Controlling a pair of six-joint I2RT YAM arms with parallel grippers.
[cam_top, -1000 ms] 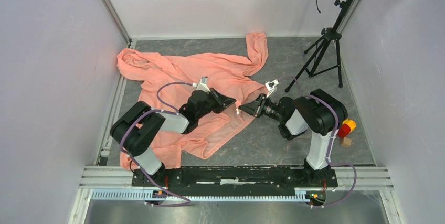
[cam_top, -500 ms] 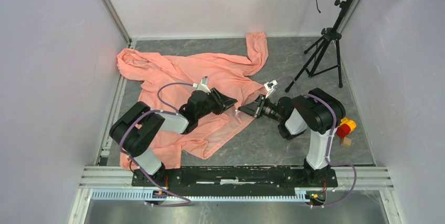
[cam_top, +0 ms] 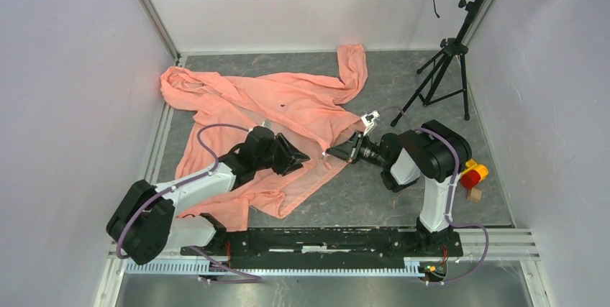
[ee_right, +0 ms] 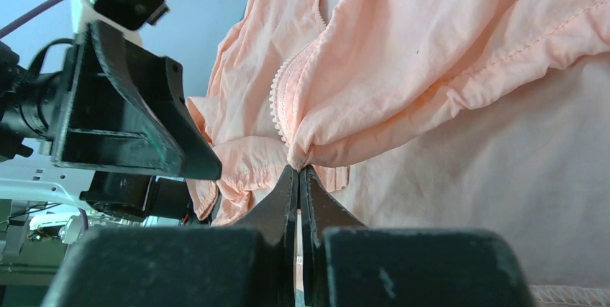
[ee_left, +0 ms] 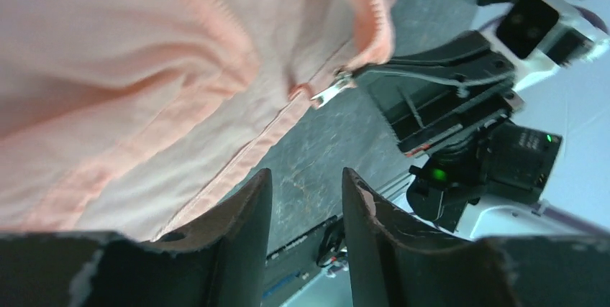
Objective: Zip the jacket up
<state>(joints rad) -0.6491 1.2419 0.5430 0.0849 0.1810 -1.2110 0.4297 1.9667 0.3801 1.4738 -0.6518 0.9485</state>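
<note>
The salmon-pink jacket [cam_top: 288, 102] lies spread on the grey floor from the back left to the centre. My right gripper [cam_top: 331, 153] is shut on the jacket's front edge at the lower end of the zipper [ee_right: 277, 98], with fabric bunched at its tips [ee_right: 298, 168]. In the left wrist view, the small pale pull [ee_left: 327, 90] sticks out beside the right gripper's fingers [ee_left: 431, 98]. My left gripper [cam_top: 303, 157] is open and empty, its jaws apart [ee_left: 306, 177], a little short of the pull and over the jacket's hem [ee_left: 237, 163].
A black music stand with tripod legs [cam_top: 446, 70] stands at the back right. A red and yellow button [cam_top: 475, 174] and a small wooden block [cam_top: 473, 194] sit by the right arm's base. Walls close in the left, back and right sides.
The left arm has drawn back, taking its gripper away from the zipper end towards the near side. The right gripper has stayed shut on the jacket.
</note>
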